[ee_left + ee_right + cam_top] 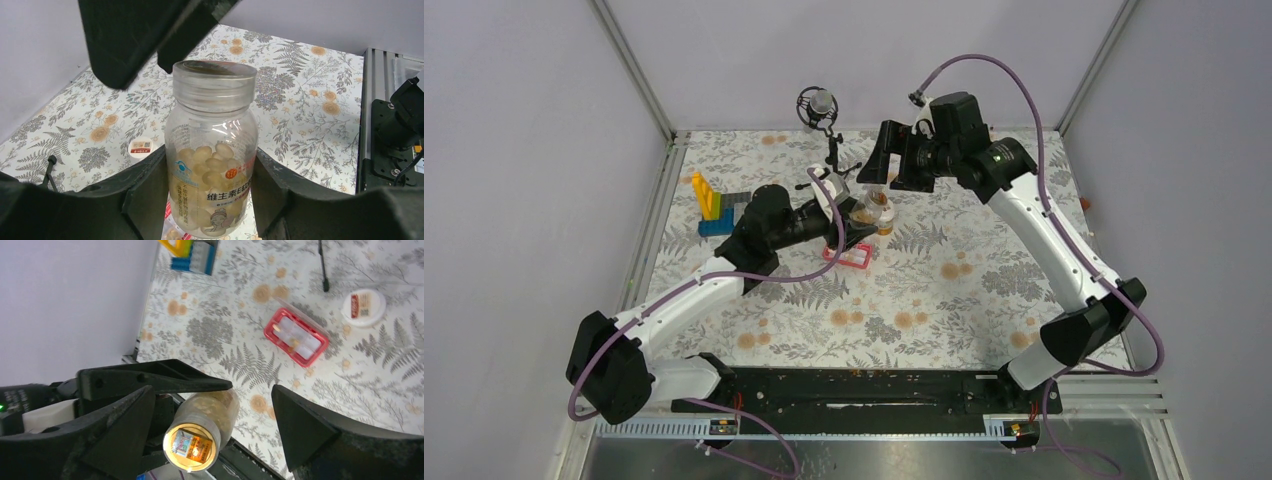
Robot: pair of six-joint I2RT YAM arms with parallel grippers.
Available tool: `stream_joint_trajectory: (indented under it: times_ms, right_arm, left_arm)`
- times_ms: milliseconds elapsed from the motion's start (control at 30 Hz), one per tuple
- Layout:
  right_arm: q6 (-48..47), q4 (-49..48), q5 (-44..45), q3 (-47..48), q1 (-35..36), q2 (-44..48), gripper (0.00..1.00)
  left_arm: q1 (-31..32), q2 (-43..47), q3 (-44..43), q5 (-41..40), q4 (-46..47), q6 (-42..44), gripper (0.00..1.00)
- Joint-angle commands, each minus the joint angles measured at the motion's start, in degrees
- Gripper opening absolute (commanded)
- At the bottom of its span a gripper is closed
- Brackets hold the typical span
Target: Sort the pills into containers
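**Clear bottle clamped on the left, right gripper spread above it**

The left gripper (210,186) pinches the clear bottle (211,150) by its lower body, one finger on each side. The bottle stands upright with a clear cap on top. Pale yellowish pills (212,157) fill its lower half behind a printed label.

From above, the bottle sits around the middle of the bench (944,300), at the far edge of the pink box (849,257). It is held up in the air and rests on nothing.

The right gripper (212,388) hangs just over the bottle's cap with its fingers spread wide. One finger stands off to each side, and neither touches the bottle.

The pink box lies flat on the flowered cloth (400,385) with its clear lid swung open. A few pills (292,344) show in its compartments.

A white-topped bottle (363,307) with an orange label stands on the cloth near the box, apart from it. A toy-brick block (714,205) sits at the far left of the bench, well away from both grippers.
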State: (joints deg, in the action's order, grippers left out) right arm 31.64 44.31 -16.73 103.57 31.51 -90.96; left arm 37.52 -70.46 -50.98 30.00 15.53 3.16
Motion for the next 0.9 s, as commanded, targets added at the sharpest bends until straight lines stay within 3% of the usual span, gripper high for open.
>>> stream_joint_trajectory:
  times_ms: [0, 133, 233, 367, 600, 667, 767, 867]
  right_arm:
    - [-1.0, -12.5, -10.7, -4.8, -4.1, 5.1, 0.94]
    - [-3.1, -20.5, -22.3, -12.6, -8.4, 8.8, 0.94]
    - [-11.8, -19.6, -25.9, -14.4, -8.7, 10.8, 0.95]
    - [-14.0, -20.6, -32.0, -15.3, -8.6, 11.2, 0.96]
    - [-15.4, -19.9, -31.7, -16.0, -8.3, 10.7, 0.91]
    - [-16.7, -18.3, -30.4, -15.9, -7.9, 10.2, 0.83]
    - [-18.0, -16.8, -30.1, -16.0, -7.2, 9.4, 0.59]
    - [-19.2, -16.8, -29.6, -17.3, -6.2, 9.8, 0.52]
  left_arm:
    - [-0.5, 1.8, -0.7, 2.7, 3.8, -0.4, 0.00]
    - [-0.5, 0.8, -2.9, 3.3, -0.1, 0.4, 0.00]
    - [-0.5, 0.8, -3.3, 5.0, -0.6, 0.6, 0.00]
    - [-0.5, 0.1, -4.7, 7.6, -2.6, 1.0, 0.00]
    - [-0.5, -0.5, -6.3, 9.7, -2.8, 0.5, 0.00]
    - [-0.5, -0.2, -6.1, 9.3, -1.3, -0.5, 0.00]
    - [-0.7, 0.2, -5.7, 8.8, 1.4, -1.9, 0.00]
    - [-0.9, 0.2, -5.9, 7.6, 2.7, -2.8, 0.00]
